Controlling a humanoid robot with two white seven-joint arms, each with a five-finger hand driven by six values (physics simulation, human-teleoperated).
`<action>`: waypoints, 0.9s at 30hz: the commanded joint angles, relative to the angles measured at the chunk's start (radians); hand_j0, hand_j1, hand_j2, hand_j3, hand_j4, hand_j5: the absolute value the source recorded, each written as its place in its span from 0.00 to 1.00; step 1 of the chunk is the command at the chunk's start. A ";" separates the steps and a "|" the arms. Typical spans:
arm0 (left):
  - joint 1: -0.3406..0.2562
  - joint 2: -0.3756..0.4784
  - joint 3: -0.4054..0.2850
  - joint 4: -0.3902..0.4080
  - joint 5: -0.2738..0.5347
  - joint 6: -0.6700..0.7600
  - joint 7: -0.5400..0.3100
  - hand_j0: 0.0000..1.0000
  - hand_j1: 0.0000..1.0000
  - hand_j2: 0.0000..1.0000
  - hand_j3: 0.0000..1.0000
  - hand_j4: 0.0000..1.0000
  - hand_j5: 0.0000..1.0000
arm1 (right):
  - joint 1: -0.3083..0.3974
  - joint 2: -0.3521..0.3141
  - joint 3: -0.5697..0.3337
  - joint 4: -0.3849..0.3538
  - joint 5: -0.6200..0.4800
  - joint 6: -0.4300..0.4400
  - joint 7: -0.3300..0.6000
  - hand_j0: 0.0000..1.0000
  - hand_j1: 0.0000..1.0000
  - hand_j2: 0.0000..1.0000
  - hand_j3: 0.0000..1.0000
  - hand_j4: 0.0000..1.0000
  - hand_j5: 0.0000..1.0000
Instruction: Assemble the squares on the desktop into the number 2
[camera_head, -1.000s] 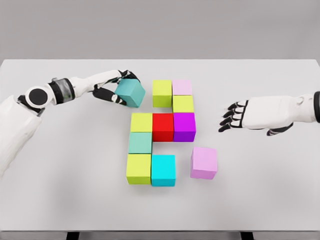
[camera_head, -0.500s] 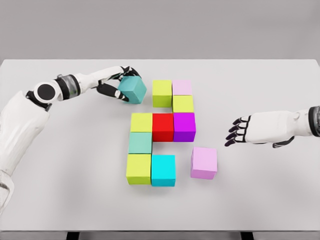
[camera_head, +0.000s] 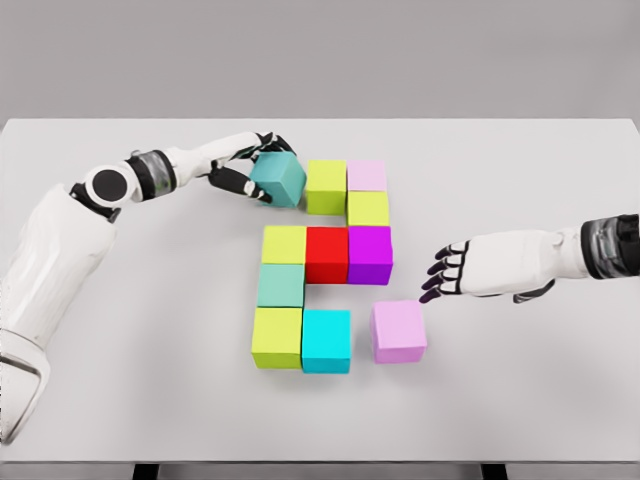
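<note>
White table (camera_head: 120, 400) carries the half-built numeral, and most of the 2 is laid. At the far left of the figure the left hand (camera_head: 245, 168) is closed around a teal cube (camera_head: 279, 179), fingers wrapped over its top and near face, the cube set just left of the lime cube (camera_head: 325, 186) that begins the top row; whether it rests flat on the table yet I cannot tell. Right of that lime cube sits a pale pink cube (camera_head: 366, 175), and below it a second yellow-green cube (camera_head: 367, 208) forms the right-hand drop. The middle bar reads yellow cube (camera_head: 284, 244), red cube (camera_head: 326, 253), magenta cube (camera_head: 369, 254). Under its left end come the sea-green cube (camera_head: 281, 285) and the near lime cube (camera_head: 277, 337), with a cyan cube (camera_head: 327, 340) beside it starting the bottom row.

What remains, as I judge it, is the bottom right corner: the lilac cube (camera_head: 399, 331) stands near the cyan one with a gap between them, slightly askew. The right hand (camera_head: 447, 275) hovers just right of it, fingers spread and holding nothing, fingertips close to its far right corner
</note>
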 joint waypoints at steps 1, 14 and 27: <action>0.000 -0.011 0.002 0.002 0.006 -0.003 0.001 0.50 0.50 0.50 0.50 0.50 0.50 | 0.000 0.014 0.009 0.000 -0.004 0.002 0.000 1.00 1.00 1.00 1.00 1.00 1.00; 0.002 -0.015 0.002 0.026 -0.002 -0.001 0.001 0.78 0.78 0.78 0.78 0.78 0.78 | 0.000 -0.029 -0.049 0.024 -0.015 0.002 0.000 1.00 1.00 1.00 1.00 1.00 1.00; -0.002 -0.035 0.005 0.031 -0.002 -0.015 0.001 0.82 0.82 0.82 0.82 0.82 0.82 | 0.055 -0.018 0.015 0.000 -0.006 0.002 0.000 1.00 1.00 1.00 1.00 1.00 1.00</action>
